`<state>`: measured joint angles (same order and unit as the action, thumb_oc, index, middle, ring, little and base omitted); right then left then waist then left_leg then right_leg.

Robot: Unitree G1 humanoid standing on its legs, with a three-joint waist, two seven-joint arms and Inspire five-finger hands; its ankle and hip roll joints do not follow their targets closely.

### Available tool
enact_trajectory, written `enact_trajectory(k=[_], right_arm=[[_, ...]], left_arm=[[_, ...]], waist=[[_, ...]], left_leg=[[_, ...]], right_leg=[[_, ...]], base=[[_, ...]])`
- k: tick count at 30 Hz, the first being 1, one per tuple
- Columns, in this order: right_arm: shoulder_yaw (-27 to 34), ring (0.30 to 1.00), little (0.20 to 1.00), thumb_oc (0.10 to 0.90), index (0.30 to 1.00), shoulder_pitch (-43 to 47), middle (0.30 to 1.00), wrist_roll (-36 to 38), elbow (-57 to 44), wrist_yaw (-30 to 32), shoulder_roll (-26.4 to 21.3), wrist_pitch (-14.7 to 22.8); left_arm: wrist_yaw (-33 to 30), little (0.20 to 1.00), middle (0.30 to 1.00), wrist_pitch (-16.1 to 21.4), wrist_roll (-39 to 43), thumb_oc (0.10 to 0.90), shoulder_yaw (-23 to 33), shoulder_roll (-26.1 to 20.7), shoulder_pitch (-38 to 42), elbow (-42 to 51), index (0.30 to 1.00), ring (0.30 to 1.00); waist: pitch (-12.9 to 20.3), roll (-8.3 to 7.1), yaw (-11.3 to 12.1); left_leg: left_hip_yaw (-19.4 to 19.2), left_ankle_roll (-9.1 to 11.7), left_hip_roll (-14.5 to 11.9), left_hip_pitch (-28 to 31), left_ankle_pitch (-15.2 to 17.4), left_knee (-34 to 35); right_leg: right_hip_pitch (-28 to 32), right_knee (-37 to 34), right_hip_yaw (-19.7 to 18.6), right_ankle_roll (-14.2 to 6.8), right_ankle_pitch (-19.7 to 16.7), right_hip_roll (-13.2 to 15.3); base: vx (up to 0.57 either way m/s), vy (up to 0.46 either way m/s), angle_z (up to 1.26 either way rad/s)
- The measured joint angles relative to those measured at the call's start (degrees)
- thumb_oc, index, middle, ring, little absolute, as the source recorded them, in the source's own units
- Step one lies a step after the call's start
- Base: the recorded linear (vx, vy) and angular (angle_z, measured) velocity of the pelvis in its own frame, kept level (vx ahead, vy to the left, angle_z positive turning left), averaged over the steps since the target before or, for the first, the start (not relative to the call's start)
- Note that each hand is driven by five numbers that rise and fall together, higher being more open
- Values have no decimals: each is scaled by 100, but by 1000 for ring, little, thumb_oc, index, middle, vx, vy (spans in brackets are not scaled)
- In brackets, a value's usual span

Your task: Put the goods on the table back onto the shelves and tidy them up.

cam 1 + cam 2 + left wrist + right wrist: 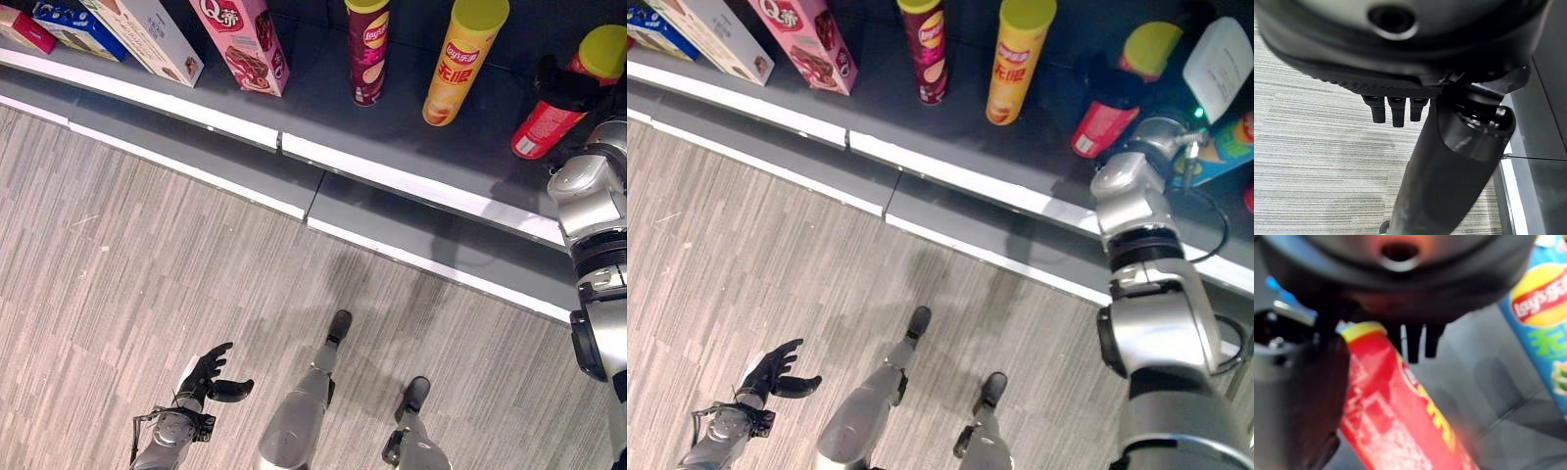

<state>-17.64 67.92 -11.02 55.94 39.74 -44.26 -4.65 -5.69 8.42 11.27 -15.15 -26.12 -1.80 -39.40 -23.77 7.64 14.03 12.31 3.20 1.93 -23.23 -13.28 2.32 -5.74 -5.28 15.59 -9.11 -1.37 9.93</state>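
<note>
The right hand (1298,396) is up at the shelf (411,127), and its fingers (1413,342) and thumb are wrapped around a red chip can (1400,406) with a yellow-green lid. The can is standing on the dark shelf, with the hand on its upper part, so I think the robot is just setting it down or making it stand straight. Just beside it is a blue chip can (1542,328). Further along the shelf, going toward the robot's left, there is a yellow chip can (462,61), then a dark red chip can (367,51), then a pink box (245,41), a white box (147,34), a blue box (73,24) and a small red box (24,29). They all stand in a row. The left hand (208,377) hangs low by the robot's side over the striped floor (147,255), with its fingers loose and spread and nothing in it. I think a good part of the job is done, because many goods are on the shelf. What is left is to let go of the red can and make the row neat. I cannot tell if more goods wait on the desk.
</note>
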Motion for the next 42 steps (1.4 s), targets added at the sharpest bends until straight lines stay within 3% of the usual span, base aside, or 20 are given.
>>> enact_trajectory(k=[14, 19, 22, 25, 26, 27, 28, 29, 30, 31, 32, 34, 37, 39, 42], right_arm=[[134, 900, 900, 800, 900, -58, 900, 0, -247, 53, 4, -25], [1063, 900, 900, 800, 900, -1095, 900, -314, -2519, 289, 0, -92], [1261, 900, 900, 800, 900, -1456, 900, -540, -3192, 407, 14, -58], [1450, 900, 900, 800, 900, -2089, 900, -743, -3680, 432, 213, 40], [1754, 900, 900, 800, 900, -2481, 900, -713, -4026, 278, 431, 63], [2379, 900, 900, 800, 900, -3441, 900, -636, -5146, 154, 1055, 216], [2410, 900, 900, 800, 900, -4432, 900, -604, -6025, 242, 1602, 564], [2370, 900, 900, 800, 900, -5037, 900, -36, -6461, -284, 1726, 844], [2364, 900, 900, 800, 900, -6484, 900, 522, -7262, -827, 2153, 1190], [2407, 900, 900, 800, 900, -7067, 900, 939, -7321, -1207, 2197, 1439], [2359, 900, 900, 800, 900, -7507, 900, 1874, -7169, -2006, 2246, 1778], [1812, 900, 900, 800, 900, -8005, 900, 3326, -6238, -3335, 1921, 1690], [1570, 900, 900, 800, 900, -8201, 900, 3732, -5049, -4009, 1939, 1560], [1444, 900, 900, 800, 900, -8394, 900, 3823, -4620, -4244, 2010, 1252], [1004, 900, 900, 800, 900, -8415, 900, 3853, -3801, -4506, 2122, 1283]], left_arm=[[-4, 900, 900, -1, -4, 800, 2, 0, 28, 0, 900, 900], [-3, 900, 900, -26, -30, 800, 61, 5, 91, -13, 900, 900], [0, 900, 900, -109, -91, 800, 104, 5, 105, -98, 900, 900], [9, 900, 900, -177, -257, 800, 333, -15, 53, -279, 900, 900], [13, 900, 900, -257, -325, 800, 426, 97, 96, -326, 900, 900], [-4, 900, 900, -358, -442, 800, 734, 203, 55, -386, 900, 900], [25, 900, 900, -376, -471, 800, 847, 176, -134, -410, 900, 900], [13, 900, 900, -455, -519, 800, 922, 338, -90, -480, 900, 900], [106, 900, 900, -475, -577, 800, 1105, 506, -172, -494, 900, 900], [144, 900, 900, -464, -600, 800, 1103, 534, -208, -446, 900, 900], [252, 900, 900, -439, -701, 800, 1217, 541, -266, -552, 900, 900], [409, 900, 900, -487, -725, 800, 1337, 527, -251, -1153, 900, 900], [530, 900, 900, -449, -754, 800, 1368, 578, -211, -1392, 900, 900], [536, 900, 900, -431, -746, 800, 1405, 657, -253, -1443, 900, 900], [540, 900, 900, -430, -742, 800, 1357, 689, -295, -1458, 900, 900]], waist=[[0, -1, -86], [-2, -57, -138], [-14, -128, -243], [115, -394, -363], [138, -475, -484], [196, -644, -514], [333, -884, -580], [391, -980, -877], [578, -1104, -935], [653, -1175, -1037], [719, -1248, -1084], [895, -1411, -1418], [1045, -1354, -1567], [1169, -1250, -1615], [1296, -1160, -1667]], left_leg=[[-4, 0, 0, 0, 0, -4], [15, 0, -4, 90, 1, -12], [12, 0, -14, 177, 1, -2], [-18, -2, -40, 265, 17, 20], [-99, 26, -82, 307, 178, 17], [-149, 16, -83, 412, 184, 25], [-229, -31, -93, 454, 159, 23], [-324, 32, -117, 491, 254, 7], [-394, 11, -141, 599, 290, 50], [-466, -1, -160, 630, 325, 76], [-613, -40, -194, 710, 354, 102], [-822, -31, -234, 920, 405, 113], [-955, -31, -314, 1099, 402, 285], [-1033, -37, -356, 1160, 407, 289], [-1166, -27, -436, 1333, 443, 301]], right_leg=[[4, 0, -1, -1, -3, 0], [121, 0, 14, 0, -2, -15], [198, 0, 2, 0, -1, -21], [257, -1, -31, 8, 4, -27], [298, 0, -42, 4, 3, -35], [403, 0, -31, 8, 13, -33], [387, 0, -134, 23, 29, -21], [400, 5, -214, 12, 18, -6], [443, 4, -274, 21, 35, -6], [419, 11, -330, 22, 35, 2], [436, 19, -435, 23, 34, 7], [508, 4, -661, 22, 36, 28], [509, 4, -804, 26, 30, -4], [519, 3, -855, 26, 30, -26], [624, 3, -968, 29, 28, -68]], base=[[0, 0, 0], [39, -23, 4], [60, -17, -2], [79, -7, -7], [121, -5, -2], [80, 10, -17], [84, 12, -29], [178, 65, -46], [144, 79, -34], [113, 72, -38], [42, 39, -51], [86, 39, -59], [76, 24, -31], [61, 27, -21], [75, 17, -23]])
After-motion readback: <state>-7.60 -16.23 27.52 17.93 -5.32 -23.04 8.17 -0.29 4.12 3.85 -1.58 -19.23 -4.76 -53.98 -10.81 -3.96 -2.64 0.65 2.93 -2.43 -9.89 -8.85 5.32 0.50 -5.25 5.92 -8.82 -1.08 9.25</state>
